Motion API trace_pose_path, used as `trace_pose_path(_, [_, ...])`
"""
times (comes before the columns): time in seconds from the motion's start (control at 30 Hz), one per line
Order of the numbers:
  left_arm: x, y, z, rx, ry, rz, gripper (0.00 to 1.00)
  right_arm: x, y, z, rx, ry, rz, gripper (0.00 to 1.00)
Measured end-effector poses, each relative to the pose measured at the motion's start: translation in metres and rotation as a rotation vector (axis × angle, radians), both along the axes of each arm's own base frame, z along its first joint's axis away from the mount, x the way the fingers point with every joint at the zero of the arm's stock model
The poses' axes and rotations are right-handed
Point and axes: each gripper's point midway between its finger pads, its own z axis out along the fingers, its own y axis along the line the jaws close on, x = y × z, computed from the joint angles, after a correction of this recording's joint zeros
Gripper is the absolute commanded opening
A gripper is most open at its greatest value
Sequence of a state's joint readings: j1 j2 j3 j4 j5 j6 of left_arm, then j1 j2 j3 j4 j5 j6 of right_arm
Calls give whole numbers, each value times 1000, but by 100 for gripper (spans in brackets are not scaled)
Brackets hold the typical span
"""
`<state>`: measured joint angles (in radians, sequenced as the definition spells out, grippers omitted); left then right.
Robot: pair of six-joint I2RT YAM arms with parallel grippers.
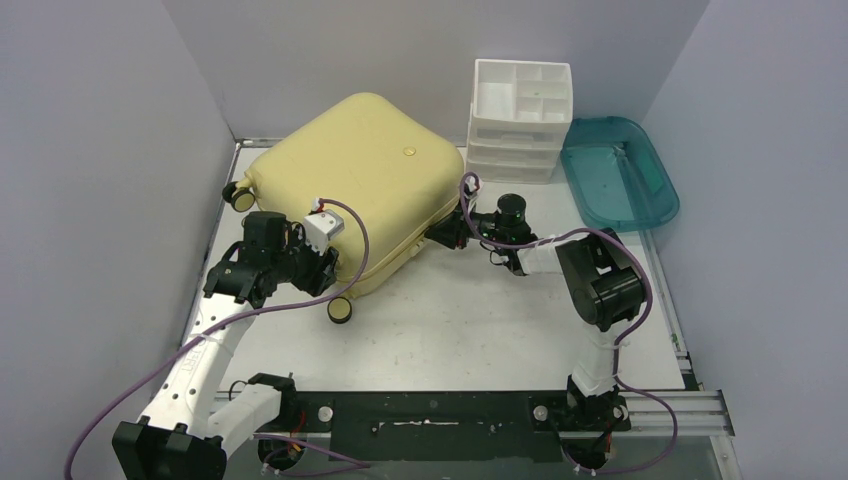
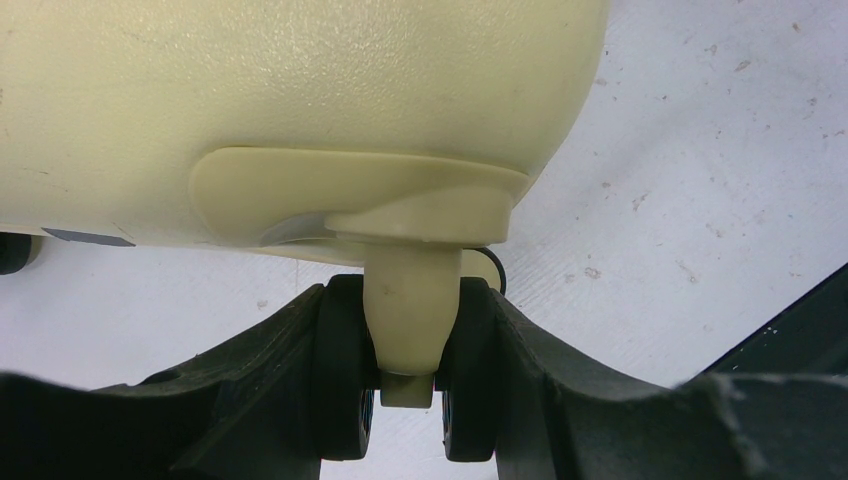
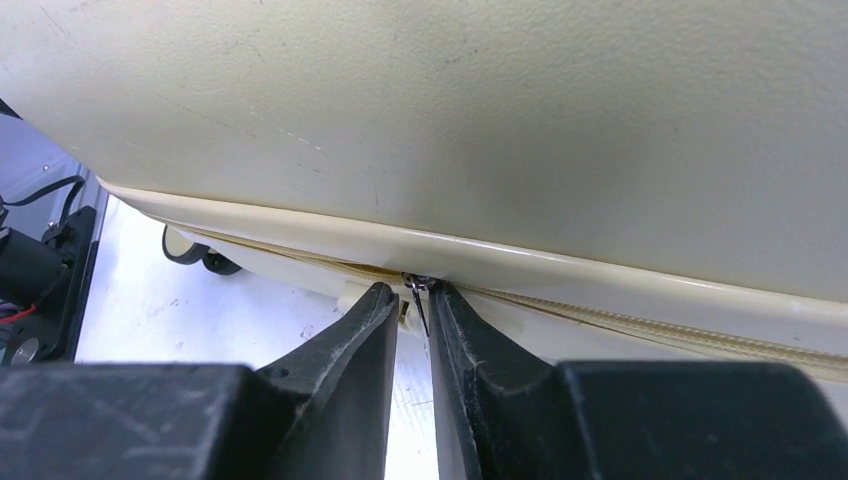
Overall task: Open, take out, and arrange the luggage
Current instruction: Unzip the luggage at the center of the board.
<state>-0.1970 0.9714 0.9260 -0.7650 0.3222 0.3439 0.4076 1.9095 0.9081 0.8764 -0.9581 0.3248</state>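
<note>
Top view first: the suitcase [image 1: 370,170] is lying flat and zipped shut on the back left part of the table [image 1: 470,320], with one wheel poking out at its near corner. A stack of white organizer trays [image 1: 520,110] sits just beside its right back corner, and a teal bin [image 1: 620,170] is further right. The left gripper [image 1: 318,272] is tucked in against the case's near left edge, and the right gripper [image 1: 440,232] is up against the right edge.

Left wrist cam: the left gripper [image 2: 410,340] is clamped on a caster wheel [image 2: 340,370], one finger outside each black roller and the yellow stem in the middle.

Right wrist cam: the right gripper [image 3: 411,292] is nearly closed right at the zipper seam, with the little dark zipper pull [image 3: 419,300] sitting between the tips. Honestly can't tell if it's actually pinching it.
</note>
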Motion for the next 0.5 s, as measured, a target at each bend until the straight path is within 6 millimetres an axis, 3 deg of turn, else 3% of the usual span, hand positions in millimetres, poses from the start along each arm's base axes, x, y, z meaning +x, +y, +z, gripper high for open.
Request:
trace_pose_path(0.33, [0,0,0,0,0,0,8,-2,2,-4,-27,-25,20,15])
trace_pose_path(0.5, [0,0,0,0,1,0,7,-3,2,-7,-40,-31,31,8])
